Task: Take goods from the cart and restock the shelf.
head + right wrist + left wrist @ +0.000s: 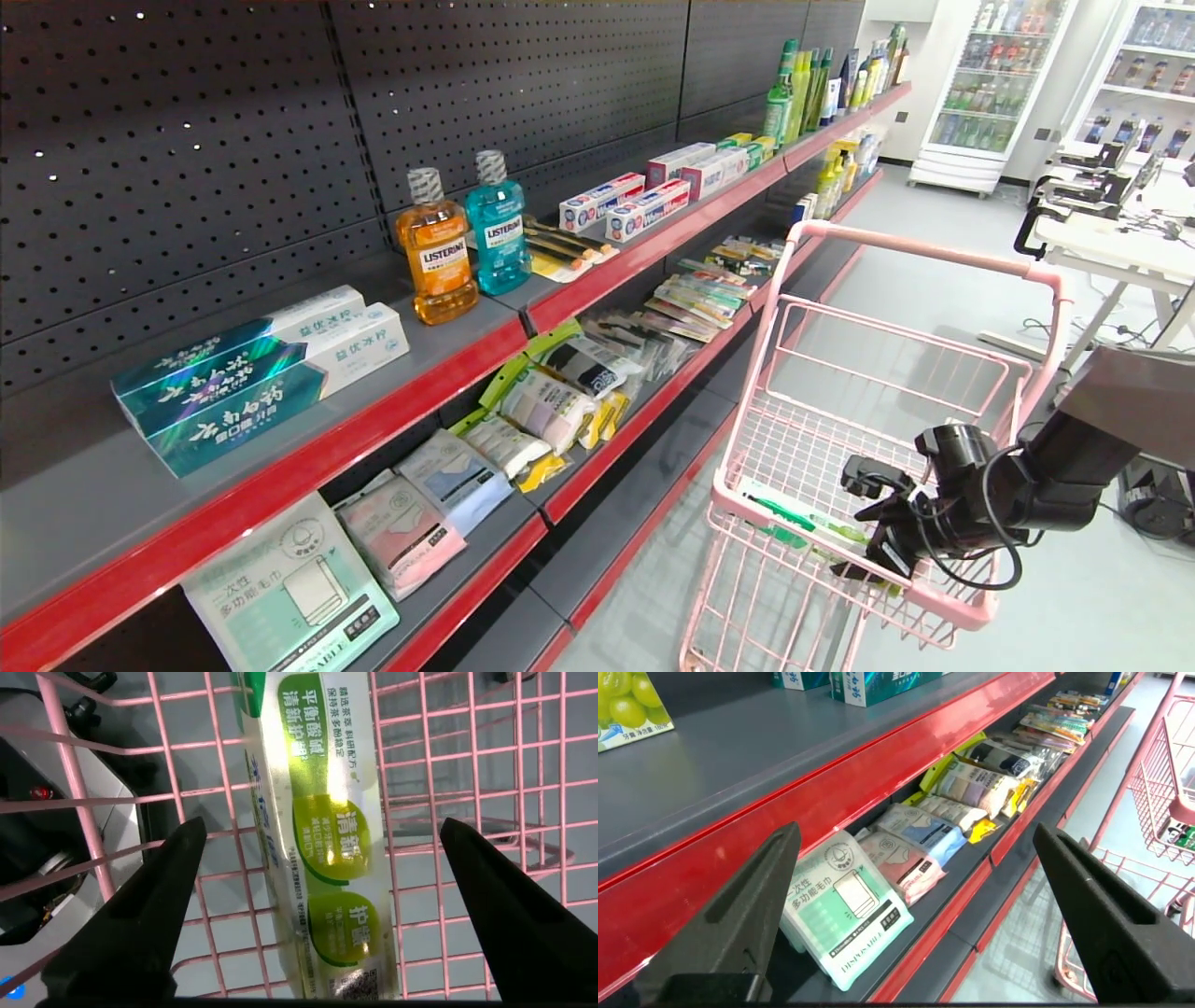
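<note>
Right gripper (864,527) poised over the toothpaste box (794,527) in the cart (924,250).

Head view: the box lies on the basket floor, stretching toward 10 o'clock from that claw, and the shelf (84,504) stands at 9 o'clock. Left wrist view: the left gripper (915,835) is spread and empty, facing the shelf. Right wrist view: the fingers (149,905) are spread wide, straddling the box, whose long axis crosses their line. The right arm is nearer.

Grey shelf boards with red front edges (420,390) against black pegboard, with a pink wire cart (924,250) beside them.
The upper board holds two teal-and-white toothpaste cartons (261,373), an upright orange mouthwash bottle (437,252) beside a blue mouthwash bottle (498,229), then white cartons (625,207). Flat soft packets (401,534) line the lower board. A long green-and-white carton (327,859) lies on the cart's basket floor.
</note>
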You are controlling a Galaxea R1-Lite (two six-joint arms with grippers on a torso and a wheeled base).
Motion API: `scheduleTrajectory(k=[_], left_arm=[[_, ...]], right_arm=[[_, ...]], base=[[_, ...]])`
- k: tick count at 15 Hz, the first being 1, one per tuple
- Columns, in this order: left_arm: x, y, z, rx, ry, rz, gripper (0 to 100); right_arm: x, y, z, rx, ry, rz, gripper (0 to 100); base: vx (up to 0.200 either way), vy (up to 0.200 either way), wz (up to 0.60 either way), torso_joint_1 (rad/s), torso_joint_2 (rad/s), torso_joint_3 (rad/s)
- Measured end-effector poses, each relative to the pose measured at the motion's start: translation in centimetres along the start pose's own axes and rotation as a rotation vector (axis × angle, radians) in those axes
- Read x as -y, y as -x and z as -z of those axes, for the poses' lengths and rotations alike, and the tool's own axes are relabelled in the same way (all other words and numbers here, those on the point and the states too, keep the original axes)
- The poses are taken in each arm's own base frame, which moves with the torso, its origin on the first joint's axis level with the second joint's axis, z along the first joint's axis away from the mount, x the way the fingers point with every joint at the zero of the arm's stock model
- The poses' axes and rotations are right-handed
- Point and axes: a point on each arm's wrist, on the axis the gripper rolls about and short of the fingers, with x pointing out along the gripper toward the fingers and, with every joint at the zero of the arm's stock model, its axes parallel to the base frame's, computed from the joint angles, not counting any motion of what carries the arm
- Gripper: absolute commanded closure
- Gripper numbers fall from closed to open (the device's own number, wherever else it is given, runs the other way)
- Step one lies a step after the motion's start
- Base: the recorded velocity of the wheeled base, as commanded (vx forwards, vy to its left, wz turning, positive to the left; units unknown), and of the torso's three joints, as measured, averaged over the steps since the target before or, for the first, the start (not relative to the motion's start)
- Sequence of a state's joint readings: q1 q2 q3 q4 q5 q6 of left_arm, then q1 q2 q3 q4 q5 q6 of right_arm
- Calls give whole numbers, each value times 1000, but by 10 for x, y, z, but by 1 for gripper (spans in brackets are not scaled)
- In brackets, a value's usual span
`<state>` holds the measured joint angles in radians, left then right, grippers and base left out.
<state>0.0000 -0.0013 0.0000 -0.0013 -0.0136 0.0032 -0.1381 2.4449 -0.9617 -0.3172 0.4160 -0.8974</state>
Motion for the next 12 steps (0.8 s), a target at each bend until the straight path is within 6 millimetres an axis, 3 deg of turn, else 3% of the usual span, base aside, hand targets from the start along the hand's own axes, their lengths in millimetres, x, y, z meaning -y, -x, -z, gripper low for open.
scheduleTrajectory(k=[3,4,12], left_arm=[[0,0,0,0,0,0,0],[0,0,0,0,0,0,0],[0,0,0,0,0,0,0]], right_arm=[[0,0,-1,-1,3,-1,0],[-1,0,0,-2,5,-2,100],[-13,-2,-1,-22,22,-35,100]], base=[[0,0,0,0,0,0],[0,0,0,0,0,0],[0,0,0,0,0,0]])
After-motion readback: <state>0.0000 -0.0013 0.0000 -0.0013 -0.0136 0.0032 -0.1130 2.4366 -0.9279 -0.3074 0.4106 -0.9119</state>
